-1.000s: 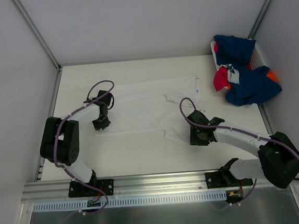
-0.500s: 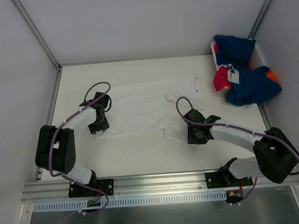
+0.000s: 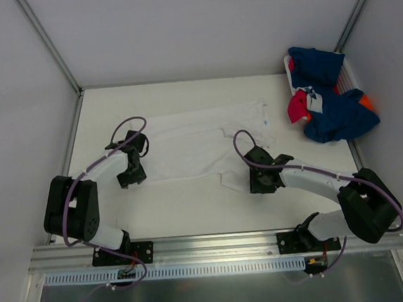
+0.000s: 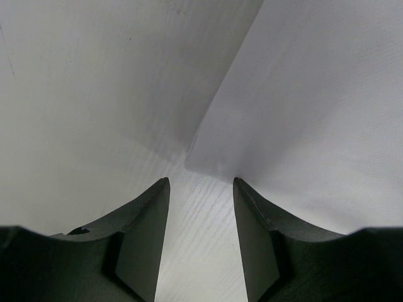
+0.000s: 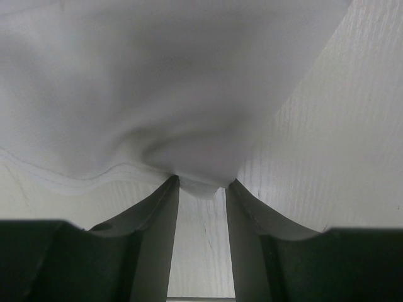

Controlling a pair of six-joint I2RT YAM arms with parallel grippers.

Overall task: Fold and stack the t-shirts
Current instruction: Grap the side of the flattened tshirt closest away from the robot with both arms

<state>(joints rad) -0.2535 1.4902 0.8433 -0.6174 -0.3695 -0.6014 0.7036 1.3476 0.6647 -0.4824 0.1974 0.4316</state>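
Note:
A plain white t-shirt [image 3: 193, 141] lies spread flat mid-table, its small blue neck label [image 3: 265, 122] at the right end. My left gripper [image 3: 131, 173] sits low at its near left corner. In the left wrist view my left gripper [image 4: 201, 182] is open, and the shirt's corner [image 4: 315, 94] lies just beyond the fingertips. My right gripper [image 3: 259, 178] is at the shirt's near right edge. In the right wrist view my right gripper [image 5: 203, 182] has its jaws a little apart, and a bunched fold of white cloth [image 5: 157, 75] sits between the tips.
A pile of navy t-shirts [image 3: 336, 114] lies at the far right, with a pinkish-red one [image 3: 297, 106] and some orange [image 3: 369, 101] showing. It spills from a white basket [image 3: 351, 74]. White walls and metal posts bound the table.
My right gripper has barely moved at the shirt's near edge. My left gripper has shifted slightly left and nearer, to the shirt's corner. The shirt has barely moved.

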